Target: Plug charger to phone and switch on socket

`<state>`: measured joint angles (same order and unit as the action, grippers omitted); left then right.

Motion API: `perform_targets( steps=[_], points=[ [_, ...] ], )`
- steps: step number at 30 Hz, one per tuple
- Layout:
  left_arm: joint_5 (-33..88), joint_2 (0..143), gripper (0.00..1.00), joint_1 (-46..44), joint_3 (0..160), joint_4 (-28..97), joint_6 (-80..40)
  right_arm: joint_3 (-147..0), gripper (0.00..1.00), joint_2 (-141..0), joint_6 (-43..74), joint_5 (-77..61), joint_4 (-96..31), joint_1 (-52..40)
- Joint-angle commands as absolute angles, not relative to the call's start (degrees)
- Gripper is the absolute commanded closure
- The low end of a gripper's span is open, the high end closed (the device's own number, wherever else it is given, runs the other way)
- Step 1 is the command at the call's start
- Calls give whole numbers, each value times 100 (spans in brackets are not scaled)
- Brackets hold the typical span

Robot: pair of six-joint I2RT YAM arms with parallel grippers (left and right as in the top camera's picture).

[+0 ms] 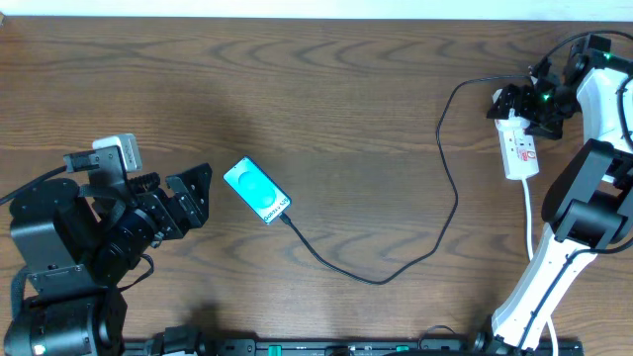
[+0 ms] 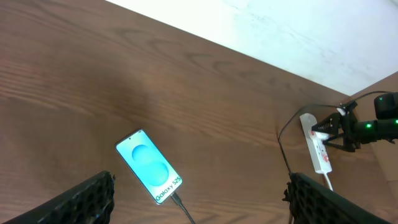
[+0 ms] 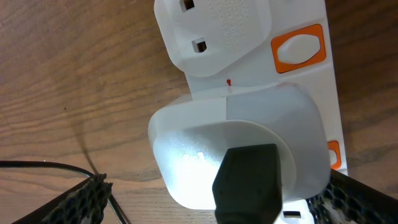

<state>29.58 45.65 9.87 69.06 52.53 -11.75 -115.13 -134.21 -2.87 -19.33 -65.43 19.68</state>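
Observation:
The phone [image 1: 257,191] lies face up on the table left of centre, its turquoise screen [image 2: 149,167] lit. The charger's thin black cable [image 1: 376,281] runs from the phone's lower end in a long loop up to the socket [image 1: 521,153], a white strip at the far right. Its plug tip [image 2: 176,200] sits in the phone's lower edge. My left gripper [image 1: 203,196] is open, just left of the phone and holding nothing. My right gripper [image 1: 524,107] hangs open over the socket's top end, straddling a white adapter [image 3: 236,149] with a black plug [image 3: 245,180] in it. An orange switch [image 3: 300,48] shows beside it.
The socket's white lead [image 1: 529,222] trails toward the table's front, beside the right arm's white base [image 1: 534,297]. A pale wall edge [image 2: 298,37] borders the far side of the table. A second orange switch [image 3: 334,154] shows at the strip's edge.

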Motion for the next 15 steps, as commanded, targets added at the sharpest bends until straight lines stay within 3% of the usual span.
perform_targets(
  steps=[1, 15],
  points=[
    [2888, 4571, 11, 1007, 7026, 5269, -1122, -11458, 2, -13513, -217, -2425, -6539, 1778],
    [2888, 4571, 11, 1007, 7026, 5269, -1120, -11456, 2, -13513, -217, -2458, -6539, 1721]
  ],
)
